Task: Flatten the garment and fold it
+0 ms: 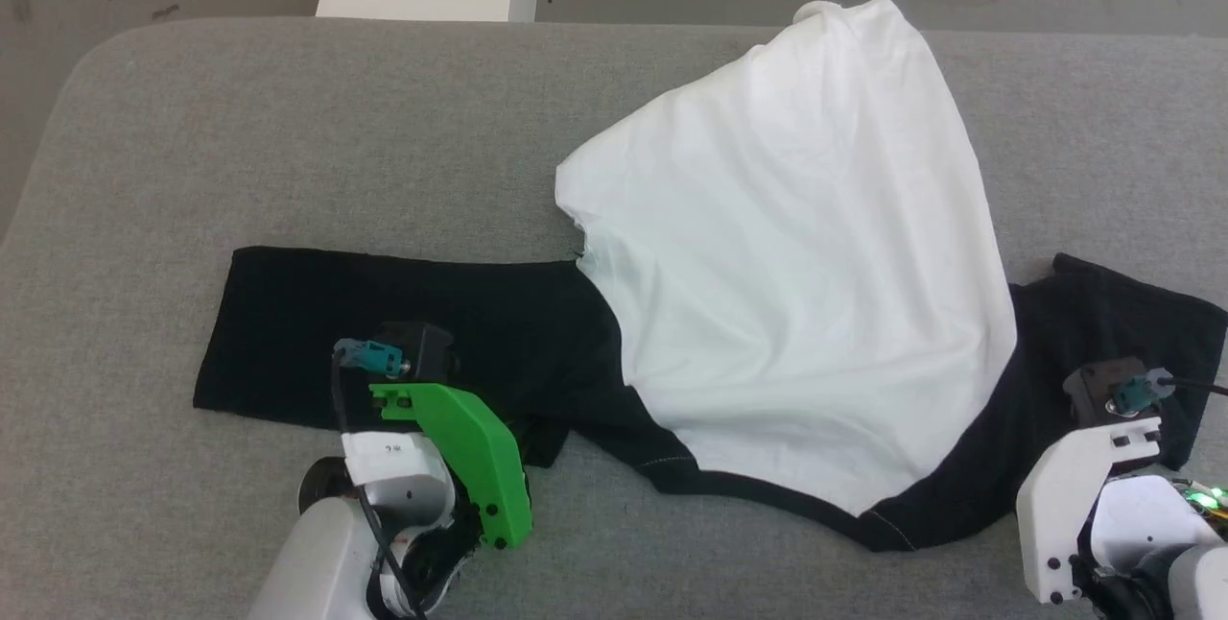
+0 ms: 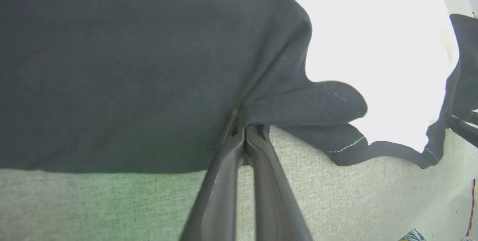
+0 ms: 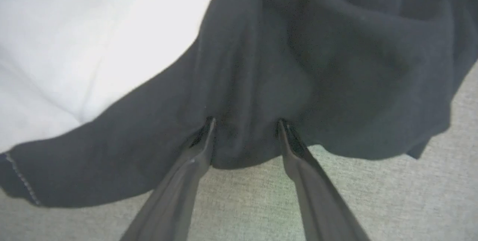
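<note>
Garment (image 1: 796,246) soft, rumpled; white body w/ blk sleeves.

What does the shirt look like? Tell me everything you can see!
The shirt is soft cloth with a white body and long black sleeves. It lies rumpled on the grey table, its white body creased, one sleeve spread flat to the robot's left, the other crumpled at its right. The left gripper pinches black cloth by the left sleeve; the right gripper stands open astride a black fold.
</note>
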{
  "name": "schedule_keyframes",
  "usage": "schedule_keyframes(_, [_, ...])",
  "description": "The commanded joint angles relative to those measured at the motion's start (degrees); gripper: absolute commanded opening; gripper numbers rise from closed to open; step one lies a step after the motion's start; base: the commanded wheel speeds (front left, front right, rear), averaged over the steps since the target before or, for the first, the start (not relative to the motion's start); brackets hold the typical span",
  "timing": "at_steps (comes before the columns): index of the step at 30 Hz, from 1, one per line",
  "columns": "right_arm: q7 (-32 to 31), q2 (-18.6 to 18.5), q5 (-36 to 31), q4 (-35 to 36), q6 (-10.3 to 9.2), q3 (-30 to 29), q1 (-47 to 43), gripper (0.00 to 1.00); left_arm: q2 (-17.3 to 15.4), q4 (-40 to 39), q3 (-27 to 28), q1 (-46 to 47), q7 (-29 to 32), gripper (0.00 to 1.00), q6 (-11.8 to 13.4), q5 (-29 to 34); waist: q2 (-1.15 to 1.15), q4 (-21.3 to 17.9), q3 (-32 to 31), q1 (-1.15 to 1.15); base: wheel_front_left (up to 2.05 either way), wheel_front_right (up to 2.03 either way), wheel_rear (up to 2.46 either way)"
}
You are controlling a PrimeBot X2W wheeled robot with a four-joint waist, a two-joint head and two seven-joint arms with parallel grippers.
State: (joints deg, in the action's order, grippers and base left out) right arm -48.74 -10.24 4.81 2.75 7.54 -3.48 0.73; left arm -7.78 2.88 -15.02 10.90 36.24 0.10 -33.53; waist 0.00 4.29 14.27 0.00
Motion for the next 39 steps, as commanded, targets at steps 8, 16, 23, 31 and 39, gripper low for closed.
schedule_keyframes(8, [0.79,1.01,7.97,3.86,-0.05,-2.49,1.89,0.0,1.11,-2.36,1.82,-0.56,-3.16,0.0,-1.75,-4.28,0.0,-0.6,-4.03,0.0,0.0,0.0,0.0])
schedule_keyframes(16, [-3.76,1.19,19.39,12.67,-0.05,-8.37,10.4,0.0,2.08,-9.19,6.38,6.7,-3.35,0.0,-3.89,-12.94,0.0,-1.22,-8.91,0.0,0.0,0.0,0.0])
schedule_keyframes(23, [-6.12,-0.01,24.77,15.24,-0.05,-11.79,20.0,0.0,1.31,-12.73,10.66,16.57,-4.47,0.0,-2.96,-14.32,0.0,-1.54,-12.35,0.0,0.0,0.0,0.0])
schedule_keyframes(31, [-5.12,-2.14,27.14,11.9,-0.05,-11.9,34.97,0.0,-0.95,-8.65,13.21,32.04,-6.59,0.0,-2.53,-11.59,0.0,-1.48,-13.26,0.0,0.0,0.0,0.0])
schedule_keyframes(39, [-6.72,-0.72,25.96,3.53,-0.05,-9.65,49.64,0.0,-4.63,4.74,13.4,46.8,-8.25,0.0,-2.77,-7.29,0.0,-1.87,-10.03,0.0,0.0,0.0,0.0])
